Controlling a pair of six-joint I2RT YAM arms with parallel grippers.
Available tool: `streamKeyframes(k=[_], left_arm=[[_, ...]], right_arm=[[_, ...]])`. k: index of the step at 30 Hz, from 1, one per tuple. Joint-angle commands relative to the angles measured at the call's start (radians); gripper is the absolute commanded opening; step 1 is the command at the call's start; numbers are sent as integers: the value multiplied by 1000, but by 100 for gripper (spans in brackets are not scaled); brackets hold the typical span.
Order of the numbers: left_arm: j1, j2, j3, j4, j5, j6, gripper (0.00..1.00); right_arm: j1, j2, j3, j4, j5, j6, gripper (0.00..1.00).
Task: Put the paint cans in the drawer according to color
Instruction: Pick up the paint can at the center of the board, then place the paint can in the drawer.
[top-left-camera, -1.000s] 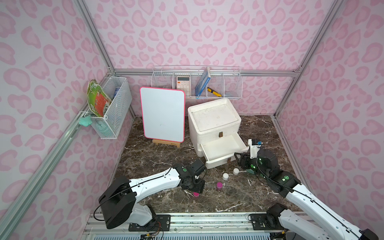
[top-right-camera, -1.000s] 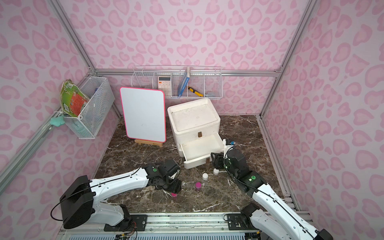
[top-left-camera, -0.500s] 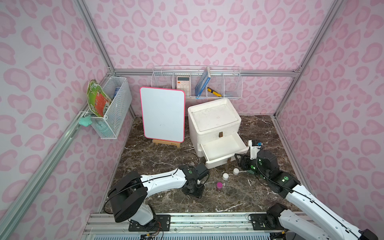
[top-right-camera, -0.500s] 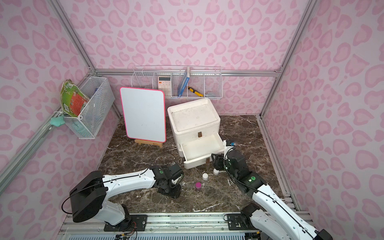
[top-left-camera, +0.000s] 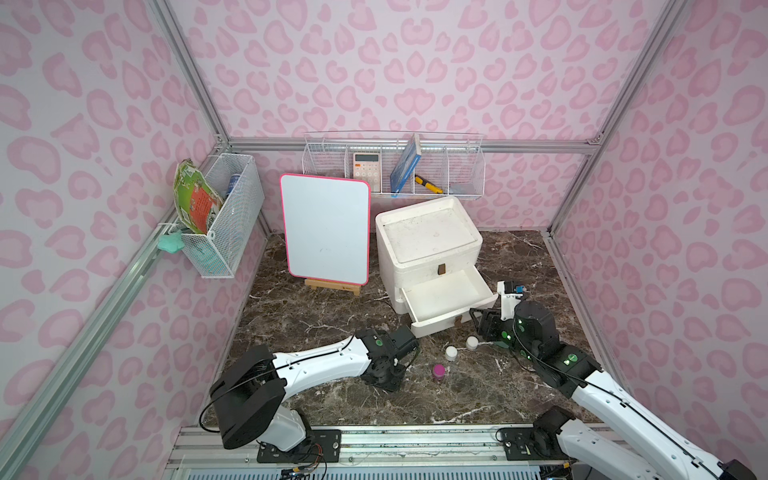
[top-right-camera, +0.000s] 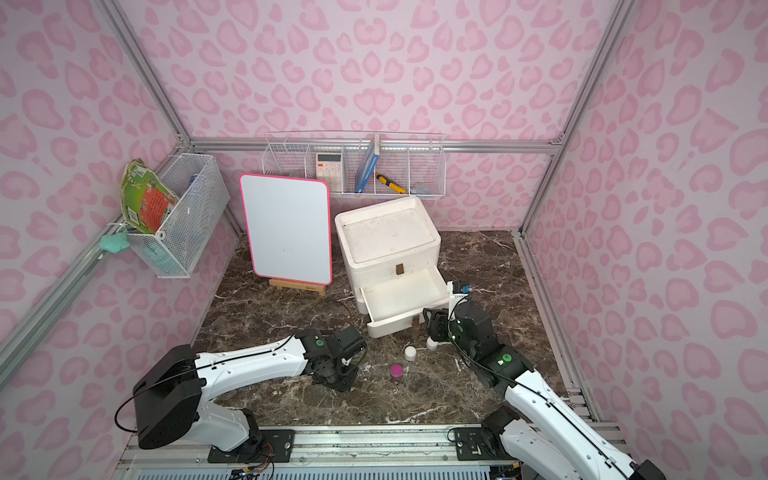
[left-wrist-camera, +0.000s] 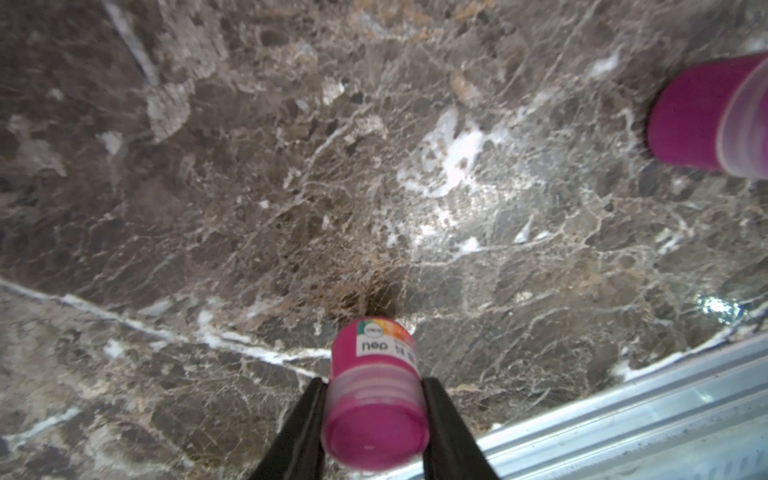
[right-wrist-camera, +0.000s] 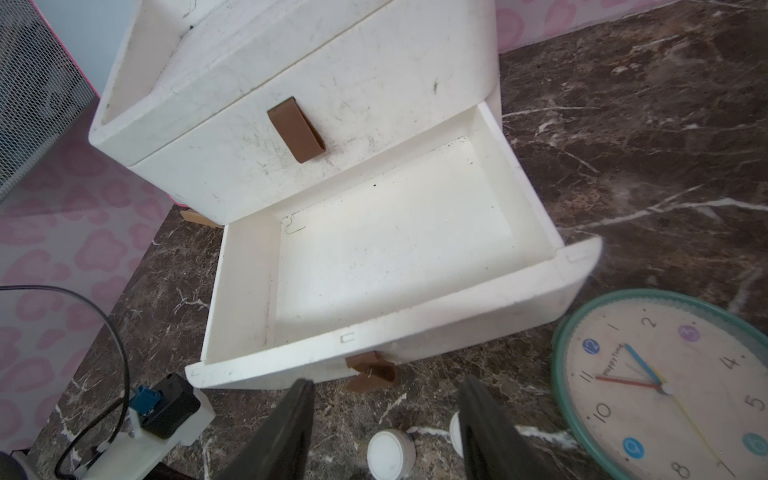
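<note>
Paint cans in sight number four, and all of them are outside the drawer (top-left-camera: 440, 326). The held magenta can (left-wrist-camera: 374, 399) sits between the black fingers (left-wrist-camera: 446, 419) of the left claw (left-wrist-camera: 374, 386). The fingers press on both its sides just below the lid, so this claw is closed on it. Its label shows in the wrist view, but I cannot tell whether its base rests on the bench (top-left-camera: 332, 307).

In both top views that claw points straight down over the near middle of the bench and hides the can it grips. Just to its right the free magenta can (top-left-camera: 439, 371) stands upright on the bench. Farther back and more to the right stand the nearer white can (top-left-camera: 451, 352) and the farther white can (top-left-camera: 471, 342), close together but apart, a little nearer than the drawer's front wall.

The right claw (right-wrist-camera: 386, 381) hangs over the white pair with its jaws spread wide, gripping nothing. One white lid shows between its fingers and the other is partly hidden behind a finger.

The drawer is pulled out from the bottom of the white drawer unit (top-left-camera: 428, 237), which stands at the far middle of the bench; the upper drawer is closed. A round clock (right-wrist-camera: 665, 374) with a green rim lies flat on the bench to the right of the drawer front. A whiteboard (top-left-camera: 326, 232) stands to the left of the unit.
</note>
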Motion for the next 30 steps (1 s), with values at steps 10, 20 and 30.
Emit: streamKeyframes(k=[10, 20, 30], left_arm=[[4, -71, 404, -251, -201, 321, 35], [152, 181, 813, -234, -99, 791, 34], [184, 417, 1034, -362, -5, 1014, 34]], right_arm=[[-3, -7, 4, 23, -5, -1, 58], [-8, -64, 1, 4, -3, 6, 57], [-22, -93, -9, 4, -2, 0, 58]])
